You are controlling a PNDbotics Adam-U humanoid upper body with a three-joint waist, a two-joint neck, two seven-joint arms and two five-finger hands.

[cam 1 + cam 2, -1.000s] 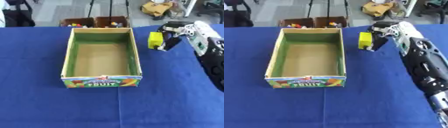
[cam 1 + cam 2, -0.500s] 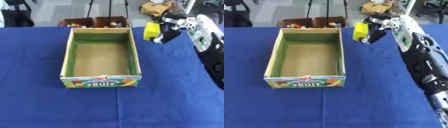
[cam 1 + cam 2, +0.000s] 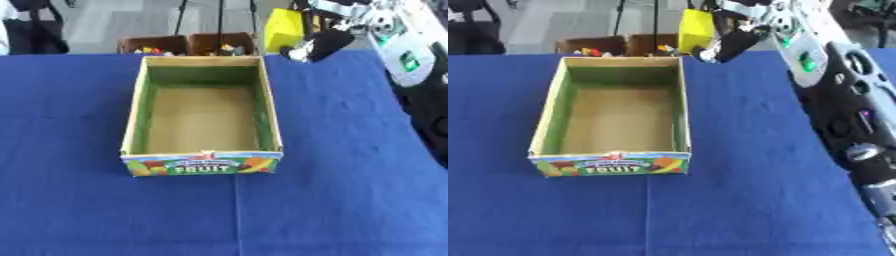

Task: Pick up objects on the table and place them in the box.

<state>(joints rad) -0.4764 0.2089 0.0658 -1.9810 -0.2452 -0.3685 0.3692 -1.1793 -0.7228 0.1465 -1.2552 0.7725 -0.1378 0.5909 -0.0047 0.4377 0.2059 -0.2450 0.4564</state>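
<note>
Bright, even light, prob. overhead; no hard glare. Both eye views soft overall, edges smeared. Right hand (image 3: 741, 37) & yellow object (image 3: 285, 29) it grips are the blurriest bits, streaky like motion blur. Box (image 3: 137, 115) casts only a faint, narrow shadow on the blue tabletop (image 3: 341, 150); inner walls a bit darker at the far end. "FRUIT" print on the front panel readable but fuzzy. Floor beyond the far edge is pale, washed out. Background clutter out of focus.
</note>
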